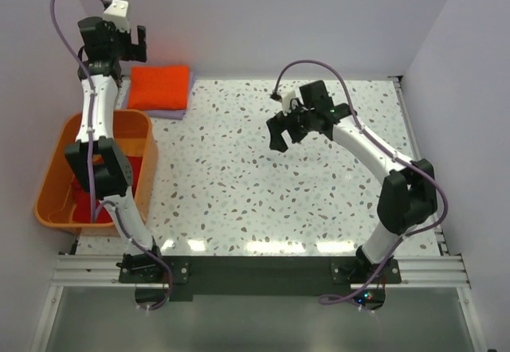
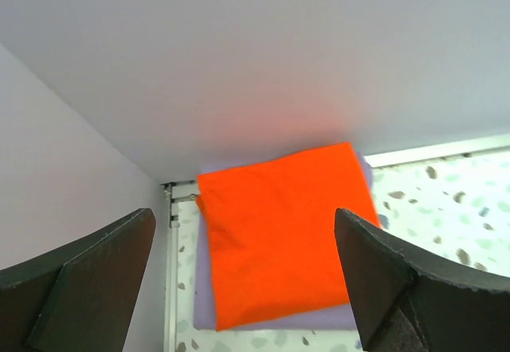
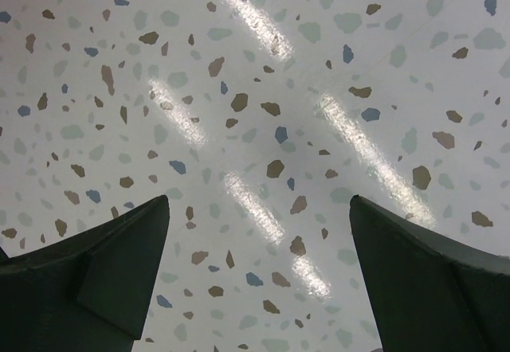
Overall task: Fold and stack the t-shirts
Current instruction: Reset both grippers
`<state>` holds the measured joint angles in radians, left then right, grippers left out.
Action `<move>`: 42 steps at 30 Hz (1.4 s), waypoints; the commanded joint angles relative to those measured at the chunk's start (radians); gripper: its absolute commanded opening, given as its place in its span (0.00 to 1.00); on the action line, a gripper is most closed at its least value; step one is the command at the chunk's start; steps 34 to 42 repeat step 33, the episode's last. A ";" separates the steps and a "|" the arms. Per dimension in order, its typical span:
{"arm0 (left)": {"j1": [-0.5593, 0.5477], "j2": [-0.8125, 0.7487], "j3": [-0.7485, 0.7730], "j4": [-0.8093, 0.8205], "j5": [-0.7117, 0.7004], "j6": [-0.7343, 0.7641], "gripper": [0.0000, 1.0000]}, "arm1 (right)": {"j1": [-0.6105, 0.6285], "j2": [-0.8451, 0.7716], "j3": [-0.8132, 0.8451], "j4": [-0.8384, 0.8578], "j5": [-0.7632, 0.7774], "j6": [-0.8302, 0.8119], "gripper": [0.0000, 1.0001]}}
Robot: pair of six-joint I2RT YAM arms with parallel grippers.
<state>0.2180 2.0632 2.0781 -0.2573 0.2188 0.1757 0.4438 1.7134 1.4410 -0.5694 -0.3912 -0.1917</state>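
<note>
A folded bright orange t-shirt (image 1: 159,87) lies on a folded pale lavender t-shirt (image 1: 164,114) at the table's back left; both also show in the left wrist view, the orange one (image 2: 285,232) over the lavender one (image 2: 205,300). A darker red t-shirt (image 1: 134,174) lies crumpled in the orange tub (image 1: 142,121), partly hidden by the left arm. My left gripper (image 1: 134,43) is open and empty, raised high in front of the stack. My right gripper (image 1: 285,137) is open and empty above bare table at the centre.
The rigid orange plastic tub stands at the table's left edge under the left arm. White walls close the back and both sides. The speckled tabletop (image 1: 239,185) fills the middle and right, and also fills the right wrist view (image 3: 263,113).
</note>
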 commanded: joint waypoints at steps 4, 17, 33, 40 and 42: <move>-0.156 -0.240 -0.173 -0.144 0.051 0.062 1.00 | -0.016 -0.146 -0.051 0.069 0.078 0.015 0.99; -0.482 -0.623 -0.830 -0.226 0.071 -0.036 1.00 | -0.266 -0.388 -0.290 0.016 0.087 0.104 0.99; -0.490 -0.865 -1.084 -0.189 0.024 -0.099 1.00 | -0.289 -0.646 -0.527 -0.043 0.084 0.067 0.99; -0.490 -0.865 -1.084 -0.189 0.024 -0.099 1.00 | -0.289 -0.646 -0.527 -0.043 0.084 0.067 0.99; -0.490 -0.865 -1.084 -0.189 0.024 -0.099 1.00 | -0.289 -0.646 -0.527 -0.043 0.084 0.067 0.99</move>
